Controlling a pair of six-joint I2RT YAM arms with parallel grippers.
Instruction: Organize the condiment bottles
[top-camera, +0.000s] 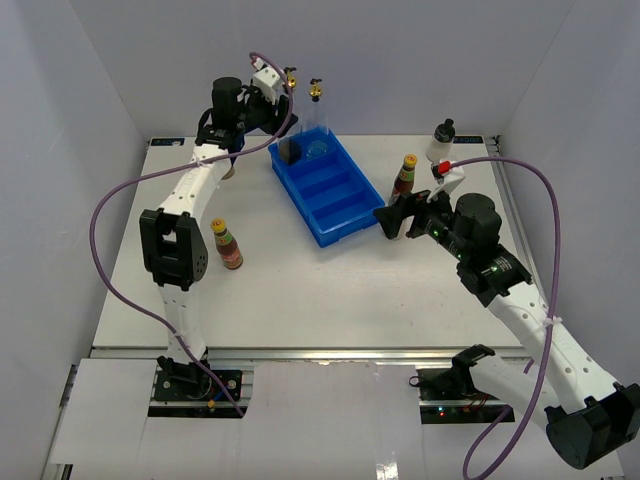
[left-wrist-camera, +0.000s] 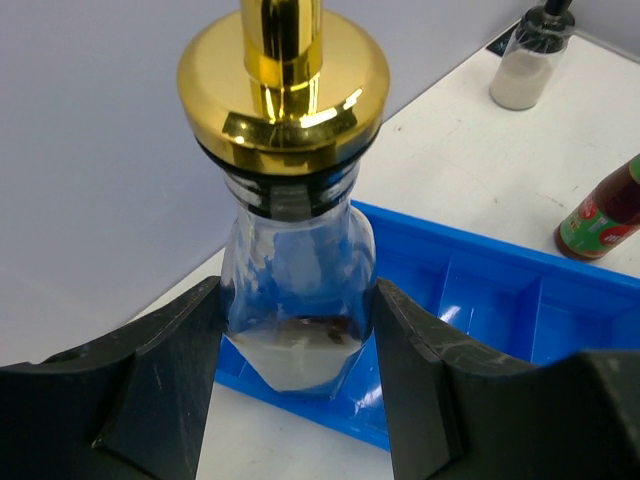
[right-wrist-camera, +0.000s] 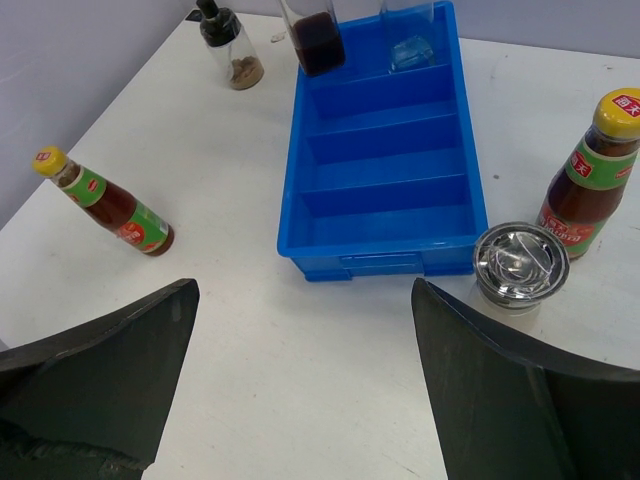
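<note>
Your left gripper is clenched on a tall clear bottle with a gold spout, at a far corner of the blue tray; your right gripper is released, fingers wide apart, above the table near the tray's near end; a red sauce bottle stands upright just beside the tray.

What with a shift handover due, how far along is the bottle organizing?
Done: one tall clear bottle stands in the far compartment of the blue tray. In hand: the left gripper is shut on the second tall bottle at that compartment's corner. Remaining: two red sauce bottles, a white-filled jar and a brown-filled jar stand on the table outside the tray; the right gripper is open, holding nothing.
</note>
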